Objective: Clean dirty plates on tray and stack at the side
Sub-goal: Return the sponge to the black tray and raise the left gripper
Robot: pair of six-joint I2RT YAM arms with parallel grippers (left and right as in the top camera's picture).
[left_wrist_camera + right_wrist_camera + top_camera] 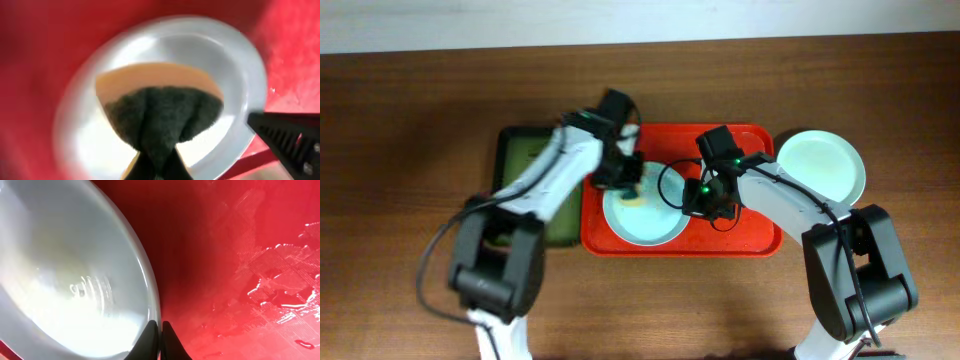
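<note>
Plates are the job here, and the round pale blue plastic plate (65,280) is the one in hand. In the right wrist view, the right gripper (161,337) has its two dark fingers drawn almost together, nipping the plate's rim and pinning it down on the large rectangular red-orange plastic tray (240,255), whose floor shows beads of water. In the left wrist view, the left gripper (626,178) is clenched on a yellow sponge with a dark green scouring layer (160,112), which seems to rest inside the plate toward its left side. That view is too blurred to tell whether any yellow smear remains. From above, this plate lies in the half of the tray nearer the left arm, with the two grippers on opposite sides of it. I judge the scrubbing to be over, with stacking not yet begun for this plate. Beyond the tray's far right corner, a round pale green plastic plate (820,165) sits on the brown wooden table (400,150), likely the stacking place. A narrow dark green tray (520,160) lies against the red tray's left side. No third plate can be made out. The next move calls for setting the sponge down off the plate. The sponge must be clear before the plate is carried over, and a thin grip on a wet rim may slip.
</note>
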